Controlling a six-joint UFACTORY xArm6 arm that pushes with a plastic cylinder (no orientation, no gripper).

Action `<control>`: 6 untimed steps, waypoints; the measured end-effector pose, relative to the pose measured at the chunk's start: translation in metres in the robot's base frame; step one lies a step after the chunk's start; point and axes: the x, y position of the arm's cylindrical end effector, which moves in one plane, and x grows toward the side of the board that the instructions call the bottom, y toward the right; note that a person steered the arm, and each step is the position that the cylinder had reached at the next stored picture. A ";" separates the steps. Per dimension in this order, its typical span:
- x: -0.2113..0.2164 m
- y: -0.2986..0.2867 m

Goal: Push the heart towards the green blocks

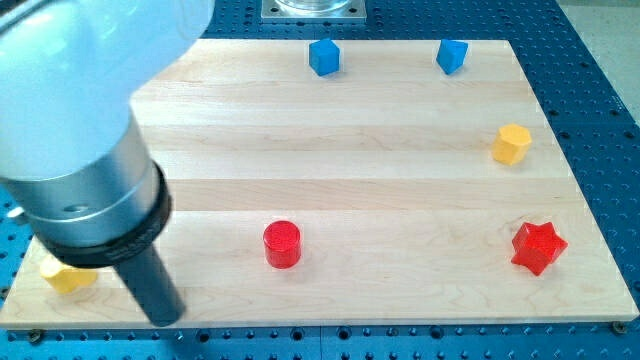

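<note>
Board (400, 180) with the arm at its near left corner; the task stands unstarted as far as can be judged.

Left: the arm's pale housing (80, 130) fills the left of the scene and hides that part of the board. No green block shows anywhere; the green blocks may lie behind the housing, but this cannot be told. A yellow block (68, 276) sits at the near left corner, half covered by the arm's dark collar. Its visible part is a flat-topped yellow lobe. Its outline is too hidden to name, yet it is the only piece that could be the heart, since every other shape reads as something else.

The rod slants down to the right of this block. The tip (165, 320) rests near the board's near edge, just right of the yellow block and apart from it. The rod is a bare pusher with no jaws, and it holds and touches nothing visible.

Centre: a red cylinder (282, 244) stands upright, well right of the tip. A blue block (324, 56) lies at the far edge.

Right: a second blue block (452, 55) lies at the far edge, a yellow hexagon (511, 143) near the right edge, and a red star (538, 247) at the near right.

Left to do: contact with the heart and the whole push.
</note>
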 end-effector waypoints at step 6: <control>-0.037 -0.113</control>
